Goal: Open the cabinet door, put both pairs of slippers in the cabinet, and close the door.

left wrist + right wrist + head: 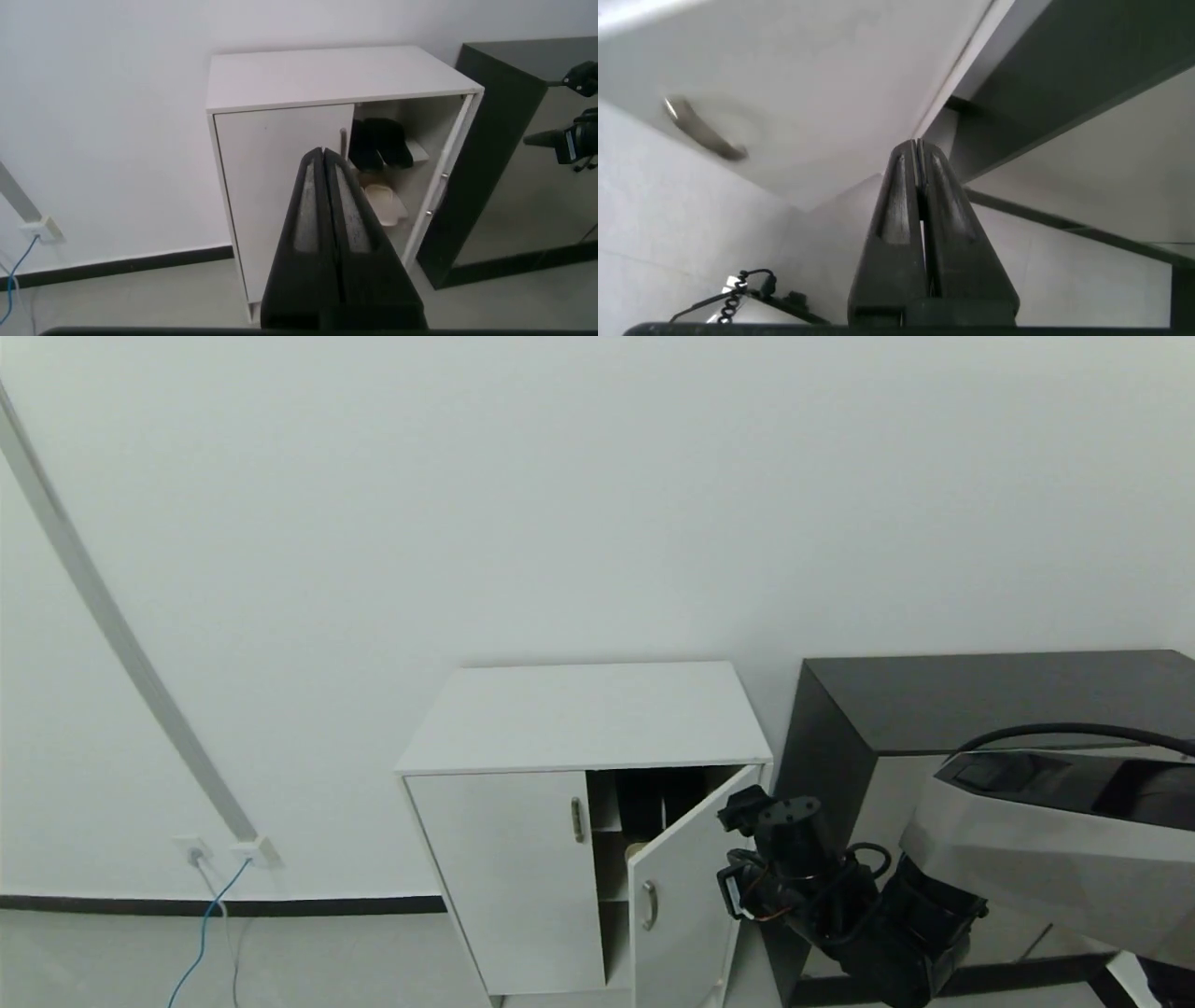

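Where a dark desk (980, 695) flanks the cabinet (579, 719), the half-open door (681, 896) hangs just beside the closed, empty right pincer (919, 147); left pincer (323, 154) closed too.

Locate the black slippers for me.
In the left wrist view the black slippers sit on the upper shelf of the cabinet, in its open right-hand half, directly above the pale pair on the shelf below.

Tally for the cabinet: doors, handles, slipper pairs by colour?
Doors: 2 (left door shut, right door open)
Handles: 2 (left handle, right handle)
Black slippers: 1 pair
Pale slippers: 1 pair, partly hidden
Total: 6
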Tool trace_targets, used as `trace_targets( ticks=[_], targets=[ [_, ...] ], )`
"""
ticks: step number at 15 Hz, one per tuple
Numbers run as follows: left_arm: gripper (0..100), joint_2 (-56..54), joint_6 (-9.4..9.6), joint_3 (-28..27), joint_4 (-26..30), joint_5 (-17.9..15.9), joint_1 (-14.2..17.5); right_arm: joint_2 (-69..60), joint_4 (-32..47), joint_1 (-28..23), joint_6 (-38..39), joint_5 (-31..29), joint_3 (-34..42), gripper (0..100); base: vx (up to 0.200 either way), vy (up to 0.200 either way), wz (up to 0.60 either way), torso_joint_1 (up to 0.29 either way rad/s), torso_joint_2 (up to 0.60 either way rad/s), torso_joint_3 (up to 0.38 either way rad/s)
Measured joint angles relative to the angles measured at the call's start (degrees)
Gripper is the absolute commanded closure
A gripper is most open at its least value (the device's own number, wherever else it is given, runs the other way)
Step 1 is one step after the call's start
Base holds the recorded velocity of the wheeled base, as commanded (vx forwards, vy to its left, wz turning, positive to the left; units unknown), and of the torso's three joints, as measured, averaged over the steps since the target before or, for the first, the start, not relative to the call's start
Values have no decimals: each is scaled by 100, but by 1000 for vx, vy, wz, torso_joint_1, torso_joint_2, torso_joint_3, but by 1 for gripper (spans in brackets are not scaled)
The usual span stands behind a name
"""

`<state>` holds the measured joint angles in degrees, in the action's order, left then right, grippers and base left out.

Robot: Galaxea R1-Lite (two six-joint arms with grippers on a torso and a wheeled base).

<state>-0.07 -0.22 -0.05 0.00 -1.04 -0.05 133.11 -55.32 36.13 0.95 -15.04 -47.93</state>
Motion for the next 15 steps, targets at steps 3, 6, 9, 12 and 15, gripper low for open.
trace_targets(
  ticks=[3,6,9,12,15],
  targets=[
    [100,0,0,-2,-2,-7,-2,10,-216,-6,0,358,146,100,0,0,0,0,0,0],
    [100,0,-2,0,2,0,-5,16,-965,6,-13,914,563,100,0,0,0,0,0,0],
    [100,0,-2,-2,0,-2,-2,21,-1606,-9,-102,1412,1073,100,67,0,0,2,1,1],
    [100,0,0,-5,0,-2,-6,99,-1972,-11,-218,1512,1320,100,200,0,0,-2,1,2],
    [100,0,-2,-6,0,0,-5,165,-1987,11,-217,1518,1346,100,133,0,0,-8,0,5]
  ],
)
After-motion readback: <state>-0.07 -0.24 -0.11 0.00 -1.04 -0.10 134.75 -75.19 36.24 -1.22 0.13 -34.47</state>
